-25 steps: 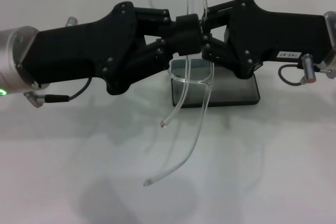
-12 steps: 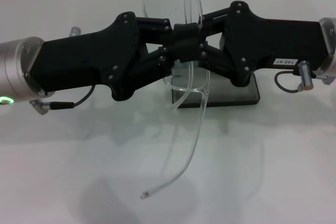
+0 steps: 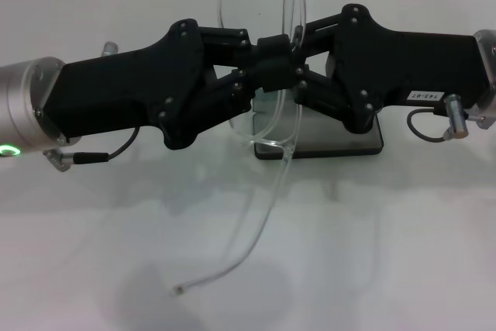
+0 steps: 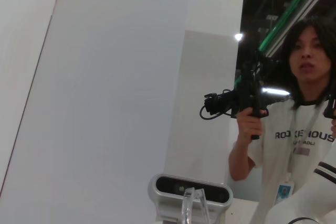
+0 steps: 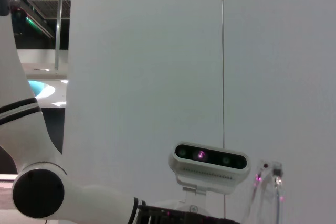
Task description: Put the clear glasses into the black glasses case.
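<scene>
Both grippers, the left gripper (image 3: 267, 63) and the right gripper (image 3: 298, 60), are pinching the clear glasses (image 3: 267, 52) between them. The glasses are hanging above the black glasses case (image 3: 341, 139).

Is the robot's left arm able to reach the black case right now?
Probably not yet: the left gripper and right gripper both hold the clear glasses up above the black glasses case, blocking it.

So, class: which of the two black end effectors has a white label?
The right end effector; a white label sits on its housing. The left end effector shows none.
</scene>
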You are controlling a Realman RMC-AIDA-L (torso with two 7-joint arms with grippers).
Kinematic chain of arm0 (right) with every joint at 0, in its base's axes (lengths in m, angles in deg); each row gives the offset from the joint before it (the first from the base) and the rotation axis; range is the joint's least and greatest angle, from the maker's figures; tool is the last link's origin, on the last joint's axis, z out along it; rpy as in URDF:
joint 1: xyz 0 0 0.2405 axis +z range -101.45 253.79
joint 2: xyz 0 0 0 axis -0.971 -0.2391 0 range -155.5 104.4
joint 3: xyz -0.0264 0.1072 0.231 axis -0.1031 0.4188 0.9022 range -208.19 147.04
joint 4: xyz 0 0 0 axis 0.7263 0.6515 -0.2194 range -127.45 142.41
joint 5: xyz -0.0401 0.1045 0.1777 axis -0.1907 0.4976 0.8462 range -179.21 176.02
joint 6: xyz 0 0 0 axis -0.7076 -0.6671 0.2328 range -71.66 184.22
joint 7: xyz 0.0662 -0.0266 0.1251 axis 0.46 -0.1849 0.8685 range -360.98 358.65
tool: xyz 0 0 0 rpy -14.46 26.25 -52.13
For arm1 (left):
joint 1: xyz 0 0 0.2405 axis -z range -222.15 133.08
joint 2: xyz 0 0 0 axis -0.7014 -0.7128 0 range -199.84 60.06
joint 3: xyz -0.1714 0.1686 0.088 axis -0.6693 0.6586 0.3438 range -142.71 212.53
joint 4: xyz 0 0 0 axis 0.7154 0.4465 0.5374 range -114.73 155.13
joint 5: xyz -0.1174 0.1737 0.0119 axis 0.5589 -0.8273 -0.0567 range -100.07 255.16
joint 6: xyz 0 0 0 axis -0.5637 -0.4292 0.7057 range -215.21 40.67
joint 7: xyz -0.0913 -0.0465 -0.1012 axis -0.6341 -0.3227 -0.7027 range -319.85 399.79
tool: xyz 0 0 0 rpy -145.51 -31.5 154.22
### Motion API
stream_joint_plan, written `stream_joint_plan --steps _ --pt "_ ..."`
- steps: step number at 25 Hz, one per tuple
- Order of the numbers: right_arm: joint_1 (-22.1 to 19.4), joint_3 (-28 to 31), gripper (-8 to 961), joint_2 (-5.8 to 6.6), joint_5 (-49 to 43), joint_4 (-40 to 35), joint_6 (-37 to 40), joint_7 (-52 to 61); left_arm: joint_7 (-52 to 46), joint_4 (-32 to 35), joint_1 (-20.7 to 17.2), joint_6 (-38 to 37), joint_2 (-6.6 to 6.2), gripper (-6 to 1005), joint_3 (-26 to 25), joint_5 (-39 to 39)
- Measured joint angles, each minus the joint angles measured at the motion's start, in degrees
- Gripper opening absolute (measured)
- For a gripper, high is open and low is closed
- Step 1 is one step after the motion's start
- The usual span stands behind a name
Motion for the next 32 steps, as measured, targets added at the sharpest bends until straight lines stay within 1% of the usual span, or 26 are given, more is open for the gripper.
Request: stream_joint_plan --steps 8,10,13,15,16,17,20,23,24,25,26,28,29,31,32 --pt "-1.2 0.3 117 0.06 0.1 0.0 0.0 -0.7 -0.1 0.2 -0.4 -0.6 0.0 172 0.3 0.3" --pt "-1.8 1.0 117 0.13 0.1 0.0 -0.2 -0.9 -0.4 0.6 -0.7 -1.9 -0.03 172 0.2 0.8" --pt "-2.8 2.7 117 0.27 0.1 0.0 0.1 -1.3 -0.6 0.7 -0.9 -3.9 -0.38 172 0.0 1.9" --pt "-4.0 5.1 116 0.31 0.4 0.0 1.4 -1.6 -0.7 0.7 -1.0 -4.9 -0.8 172 0.0 2.7" --pt "-4.0 5.1 116 0.31 0.4 0.0 1.4 -1.6 -0.7 0.7 -1.1 -5.1 -1.1 172 0.0 3.2" --pt "-5.5 8.0 116 0.34 1.3 0.0 4.4 -2.0 -0.7 0.7 -1.1 -5.2 -1.35 172 0.0 3.6" --pt "-7.0 10.5 115 0.37 3.2 0.0 7.5 -2.3 -0.7 0.6 -1.4 -5.3 -2.01 172 0.0 4.8" --pt "-8.5 13.3 115 0.39 7.5 0.8 11.4 -3.4 -0.3 0.3 -1.7 -5.3 -2.39 173 0.0 4.7" --pt "-8.8 13.7 115 0.38 8.7 1.3 12.3 -4.0 0.0 0.3 -1.7 -5.2 -2.39 173 0.0 4.2" --pt "-8.9 13.9 115 0.39 11.9 3.0 14.3 -5.6 0.3 0.2 -1.7 -5.0 -2.39 173 0.0 3.0" --pt "-8.9 13.9 115 0.4 12.3 3.3 14.5 -5.8 0.6 0.2 -1.8 -4.8 -2.38 173 0.0 1.9" --pt "-8.6 13.9 115 0.45 16.0 5.1 15.4 -7.4 1.2 0.2 -1.6 -4.6 -2.13 173 0.0 -1.3" --pt "-8.4 13.9 115 0.46 17.5 5.8 15.5 -7.9 1.5 0.1 -1.4 -4.6 -1.88 173 0.3 -3.0" --pt "-7.7 13.9 115 0.45 19.8 7.3 15.0 -9.2 2.4 0.1 -0.6 -4.7 -1.09 97 1.3 -5.8" --pt "-7.2 13.9 115 0.43 20.6 8.1 14.7 -10.0 3.2 0.1 -0.3 -4.8 -0.52 95 2.3 -6.9"
